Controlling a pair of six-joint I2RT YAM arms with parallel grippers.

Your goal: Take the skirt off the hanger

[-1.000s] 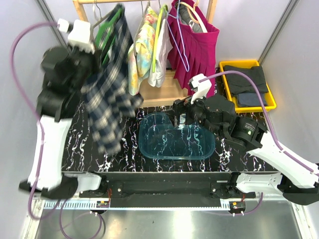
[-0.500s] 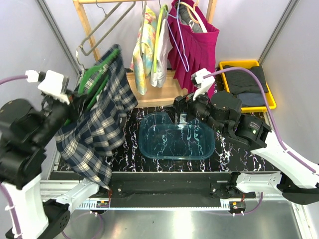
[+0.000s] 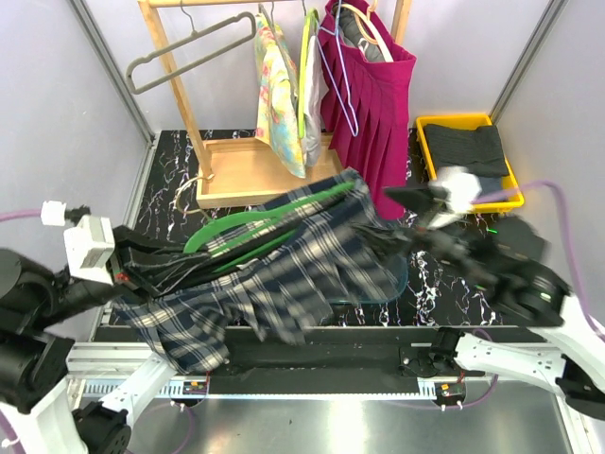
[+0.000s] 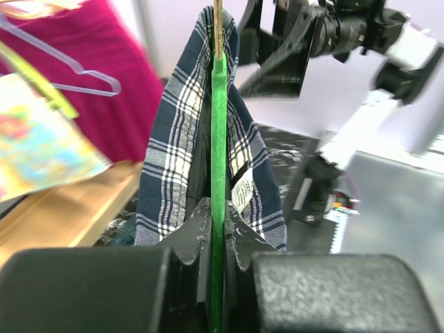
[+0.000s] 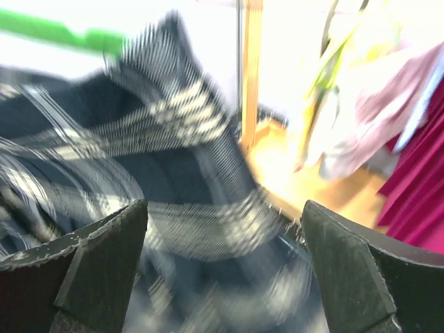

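A navy plaid skirt (image 3: 302, 274) hangs on a green hanger (image 3: 265, 219), which is held tilted in the air above the middle of the table. My left gripper (image 3: 140, 274) is shut on the hanger's lower end. In the left wrist view the jaws (image 4: 218, 236) clamp the green bar (image 4: 218, 139), and the skirt (image 4: 173, 159) is draped over it beyond them. My right gripper (image 3: 383, 241) is at the skirt's right end. In the right wrist view it (image 5: 222, 263) is wide open with blurred skirt cloth (image 5: 180, 173) between and beyond the fingers. The hanger's tip (image 5: 62, 31) is at the upper left.
A teal tray (image 3: 401, 276) lies mostly under the skirt. A wooden rack (image 3: 246, 170) at the back holds a grey hanger (image 3: 189, 52), a floral garment (image 3: 279, 95) and a magenta skirt (image 3: 373, 104). A yellow bin (image 3: 454, 119) with dark cloth sits at the back right.
My left arm swung the hanger and skirt off the rack and out over the table. My right arm pulled back to the right and turned towards the skirt.
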